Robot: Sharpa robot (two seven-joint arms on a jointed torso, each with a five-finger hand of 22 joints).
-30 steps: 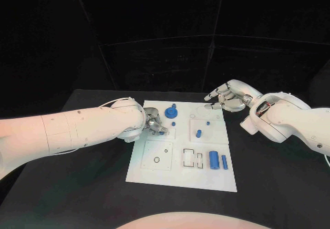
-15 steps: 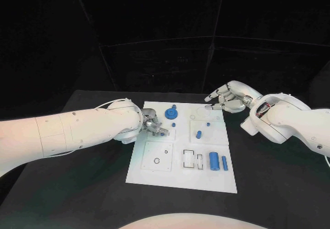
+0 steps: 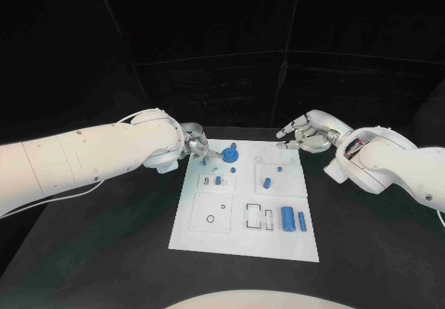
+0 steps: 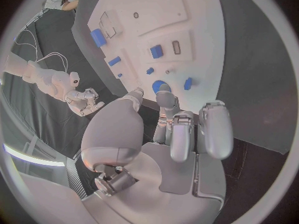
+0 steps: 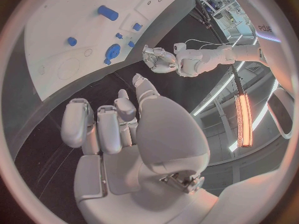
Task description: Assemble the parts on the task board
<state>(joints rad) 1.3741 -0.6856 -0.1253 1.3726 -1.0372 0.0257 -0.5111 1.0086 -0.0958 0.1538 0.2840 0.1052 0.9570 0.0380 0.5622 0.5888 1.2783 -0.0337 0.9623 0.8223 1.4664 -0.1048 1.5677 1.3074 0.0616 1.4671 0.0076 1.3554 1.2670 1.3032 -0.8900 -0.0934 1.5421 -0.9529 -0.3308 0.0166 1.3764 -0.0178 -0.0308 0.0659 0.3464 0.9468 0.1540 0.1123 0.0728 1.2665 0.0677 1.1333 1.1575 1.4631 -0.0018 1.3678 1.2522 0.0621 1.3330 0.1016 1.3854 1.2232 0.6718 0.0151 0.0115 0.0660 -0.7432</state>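
Both white arms reach in from the head view's side edges. The silver many-fingered left hand [image 3: 193, 145] sits just left of centre, fingers loosely curled, holding nothing. The silver many-fingered right hand [image 3: 303, 135] hangs right of centre, also empty, fingers apart.

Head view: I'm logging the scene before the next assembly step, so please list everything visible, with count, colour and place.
table: one, black, under everything.
task board: one, white, mid-table.
round part: one, blue, disc-shaped, board's far end, near the left hand.
small parts: several, blue, scattered across the board's middle; exact count unclear.
cylinder: one, blue, lying on the board's near right area.
bar: one, blue, slim, just right of the cylinder.
left hand: one, silver, at the board's far left corner, holding nothing.
right hand: one, silver, beyond the board's far right corner, holding nothing.
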